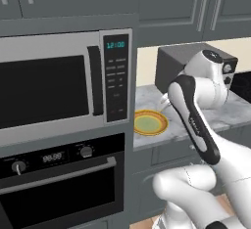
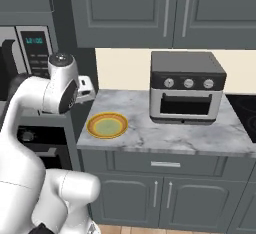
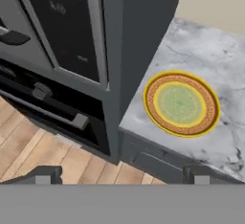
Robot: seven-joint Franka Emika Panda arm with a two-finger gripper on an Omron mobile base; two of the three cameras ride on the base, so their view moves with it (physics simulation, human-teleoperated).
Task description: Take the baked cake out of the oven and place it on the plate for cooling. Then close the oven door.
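The oven (image 1: 54,157) sits below the microwave, with its black control panel, two knobs and a digital display. Its dark-glass oven door (image 1: 59,196) stands shut, the silver bar handle (image 1: 63,174) across the top. The baked cake is hidden. The plate (image 1: 150,123), yellow-orange rimmed with a pale green centre, lies bare on the marble counter just right of the oven column. My gripper (image 3: 122,176) hovers high above the counter's front edge, looking down on the plate (image 3: 182,104) and the oven handle (image 3: 48,109). Its fingertips (image 3: 43,175) are wide apart, with nothing between them.
A silver microwave (image 1: 49,86) with a keypad is above the oven. A grey toaster oven (image 2: 187,88) with three knobs stands at the back right of the marble counter (image 2: 165,133). A black cooktop (image 2: 247,108) lies at the far right. Grey cabinets hang overhead.
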